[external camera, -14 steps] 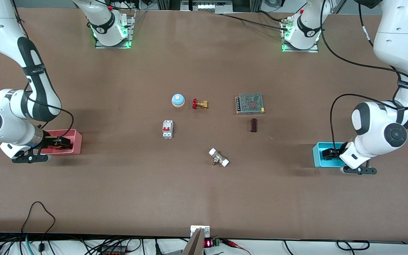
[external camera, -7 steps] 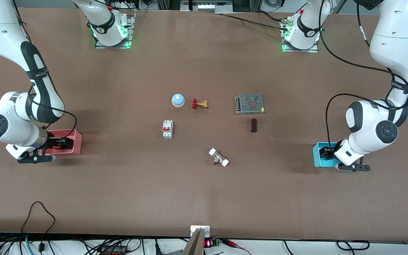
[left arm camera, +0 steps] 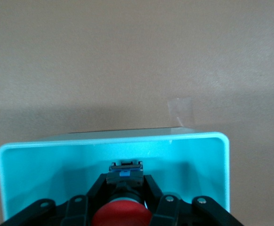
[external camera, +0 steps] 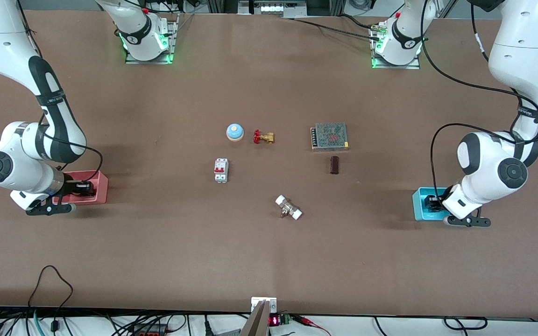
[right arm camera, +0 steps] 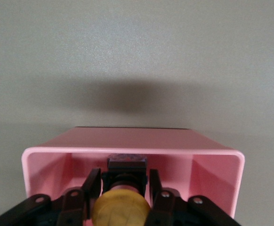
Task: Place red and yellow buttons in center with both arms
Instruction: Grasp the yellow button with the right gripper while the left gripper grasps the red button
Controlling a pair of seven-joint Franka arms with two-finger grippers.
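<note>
The left gripper (left arm camera: 126,200) sits inside the cyan bin (left arm camera: 43,160), jaws grasping the red button (left arm camera: 122,217). The right gripper (right arm camera: 123,195) sits inside the pink bin (right arm camera: 212,172), jaws grasping the yellow button (right arm camera: 120,209).

My left gripper (left arm camera: 123,197) sits inside the bin (left arm camera: 189,155) at my left arm's end of the table, around one button (left arm camera: 122,216). My right gripper (right arm camera: 122,195) sits in the other bin (right arm camera: 212,174) at the right arm's end, around the second button (right arm camera: 120,209).

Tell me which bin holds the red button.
The cyan bin, at the left arm's end of the table. The left gripper has its jaws around the red button there; the pink bin holds the yellow one.
</note>
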